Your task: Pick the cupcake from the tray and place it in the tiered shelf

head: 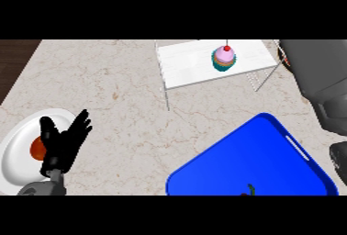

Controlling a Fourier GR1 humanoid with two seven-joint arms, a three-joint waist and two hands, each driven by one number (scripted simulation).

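Where the marble counter (129, 82) meets the far edge of the view, the cupcake (224, 58) stands upright on the white top level of the tiered shelf (186, 69) — pink frosting, teal wrapper, a red cherry on top; it sits toward the right side of that level, touched by nothing. The blue tray (264, 156) lies near the lower right, well apart from the shelf, with only a small dark-and-red shape showing at its lower edge, too cut off to name. The left hand (62, 142) shows at the lower left, fingers straight and spread, holding nothing; it rests over a white plate (17, 147) that carries an orange-red item (37, 148), partly hidden behind the hand. The cupcake is far from those fingers, across the counter to the upper right. On the right edge a grey forearm (318, 78) runs down the view, and a dark shape (339, 158) below it may be the right hand — whether its fingers are open or closed cannot be told.
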